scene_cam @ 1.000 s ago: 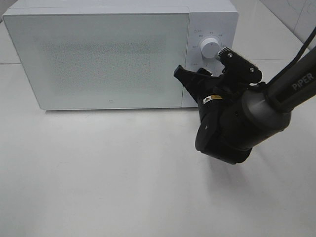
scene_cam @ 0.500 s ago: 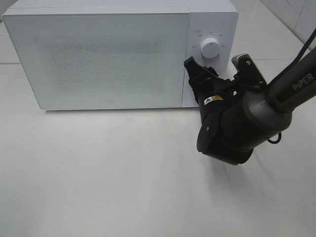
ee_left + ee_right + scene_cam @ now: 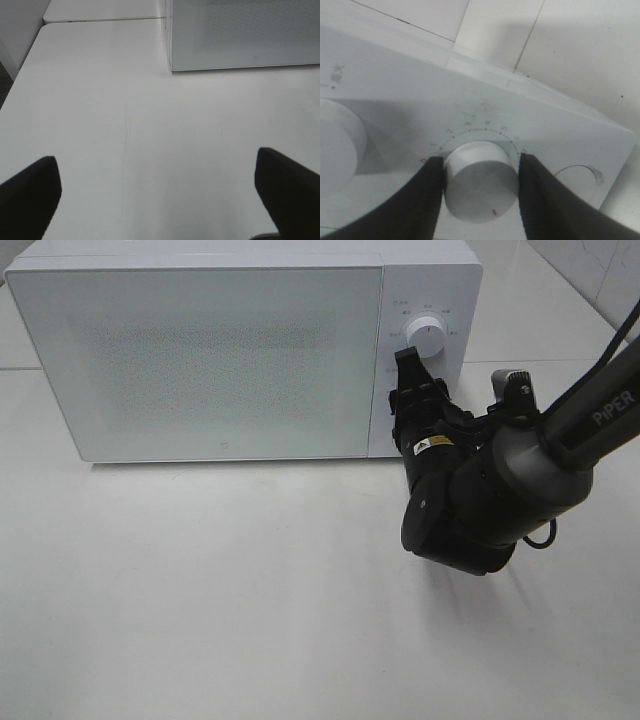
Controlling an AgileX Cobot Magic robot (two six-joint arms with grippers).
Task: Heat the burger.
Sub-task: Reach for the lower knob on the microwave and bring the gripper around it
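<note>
burger — you can't see it in any view; the boxy white microwave point(image 3: 230, 360) has its door shut. your right gripper point(image 3: 480, 165) clamps the round white numbered dial point(image 3: 477, 187) — your left gripper point(image 3: 156, 160) gapes wide over the white table point(image 3: 100, 100).

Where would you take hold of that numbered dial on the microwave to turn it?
The numbered dial is a short cylinder standing out from the control panel, so grip its round side wall, coming straight at the panel, one finger on each opposite side. The right gripper sits that way now, fingers against the dial's flanks.
</note>
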